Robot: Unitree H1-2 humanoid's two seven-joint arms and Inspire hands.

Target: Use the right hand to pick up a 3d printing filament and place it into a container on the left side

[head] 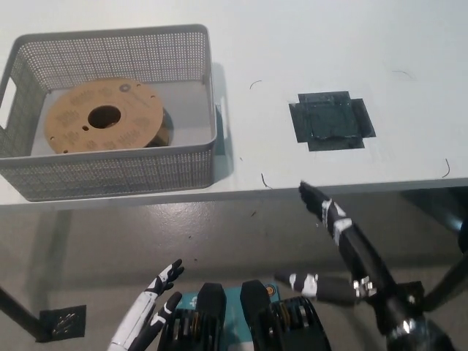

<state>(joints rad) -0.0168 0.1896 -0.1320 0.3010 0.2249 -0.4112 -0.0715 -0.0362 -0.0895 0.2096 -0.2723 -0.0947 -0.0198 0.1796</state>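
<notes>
- Already, the filament spool (103,115) lies inside the basket (117,172) at your surface's (292,44) left edge.
- Your black right robot hand (333,252) hangs empty, fingers spread, below the front edge; nothing left but resting.
- White left robot hand (150,311) idles low, fingers apart.

One filament spool (104,116), one mesh basket (117,172), one dark patch (333,121)

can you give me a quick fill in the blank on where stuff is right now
1. The spool lies inside the ____.
2. The dark tape patch sits on the ____, right of the basket.
3. The black right hand is off the table and holds ____.
4. The left hand hangs low, its colour ____.

Missing words: basket; table; nothing; white
</notes>
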